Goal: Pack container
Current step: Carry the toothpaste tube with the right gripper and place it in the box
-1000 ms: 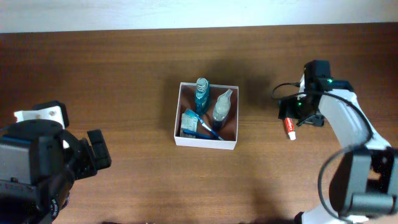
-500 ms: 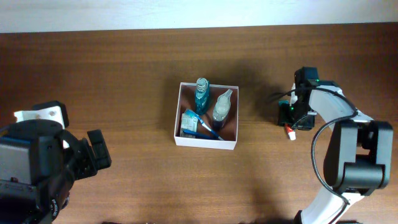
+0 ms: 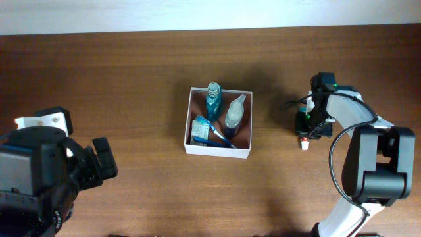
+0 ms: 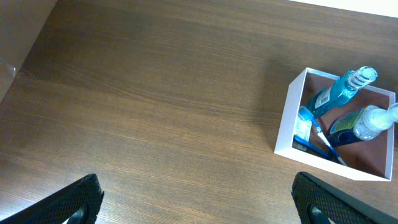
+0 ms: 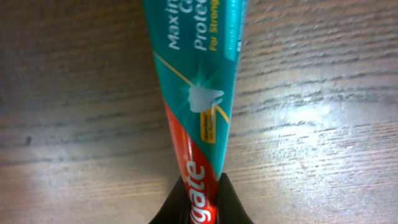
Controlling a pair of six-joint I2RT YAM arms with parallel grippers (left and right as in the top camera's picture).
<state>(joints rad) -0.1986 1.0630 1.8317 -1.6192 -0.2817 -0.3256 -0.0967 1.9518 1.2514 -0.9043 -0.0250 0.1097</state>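
The container (image 3: 217, 151), a white-walled square box, sits mid-table; in the left wrist view the container (image 4: 285, 119) is at the right. Inside lie a blue bottle (image 3: 213, 100), a clear bottle (image 3: 235, 112) and a blue toothbrush pack (image 3: 202, 130). Right of it, my right gripper (image 3: 308, 126) is down on the table, shut on a red-and-teal toothpaste tube (image 5: 196, 74); the black fingers (image 5: 231, 200) pinch its red end. Only the tube's white cap (image 3: 304, 142) shows from above. My left gripper (image 4: 199, 202) hangs open over bare wood, far left of the box.
A small white bracket at the left edge is part of the left arm (image 3: 46, 178). The table's far edge (image 3: 210, 29) meets a pale wall at the top.
The right gripper came down and in over the toothpaste tube and closed on it; the tube is now mostly hidden beneath it. The left arm has not moved.
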